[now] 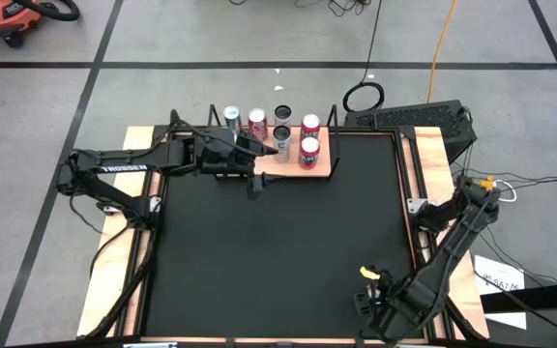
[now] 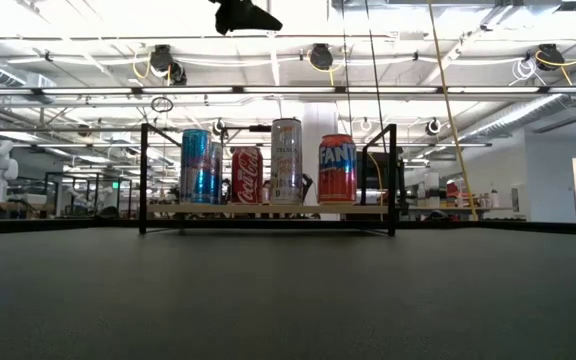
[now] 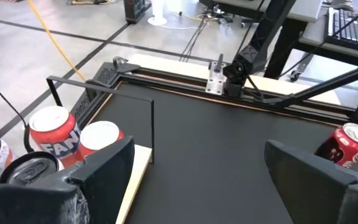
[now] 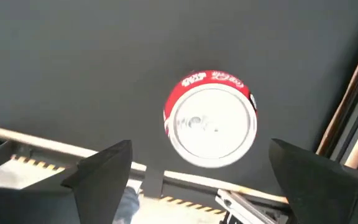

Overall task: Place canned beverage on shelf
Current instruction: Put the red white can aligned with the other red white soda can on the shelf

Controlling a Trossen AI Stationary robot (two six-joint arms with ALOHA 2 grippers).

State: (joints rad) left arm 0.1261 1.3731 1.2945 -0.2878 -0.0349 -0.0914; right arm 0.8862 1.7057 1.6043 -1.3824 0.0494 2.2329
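The can [image 4: 210, 127] I'm after stands upright on the black worktop [image 1: 278, 251], red-sided with a silver top, and it is not on the shelf. It sits close to the worktop's wooden edge strip, directly under the right end effector [image 4: 199, 149]. That end effector's fingers are spread wide to either side of the can and touch nothing. From overhead I see the right arm folded down at the near right corner of the worktop, well apart from the shelf [image 1: 293, 166]. The shelf is a light wooden board at the far edge. At worktop level I count four upright cans in a row between its black wire ends: a blue and silver can [image 2: 196, 165], a red cola can [image 2: 245, 175], a tall silver can [image 2: 286, 160] and an orange Fanta can [image 2: 337, 168]. The left end effector [image 1: 271, 150] hangs at the shelf's left end, released, with nothing between its fingers.
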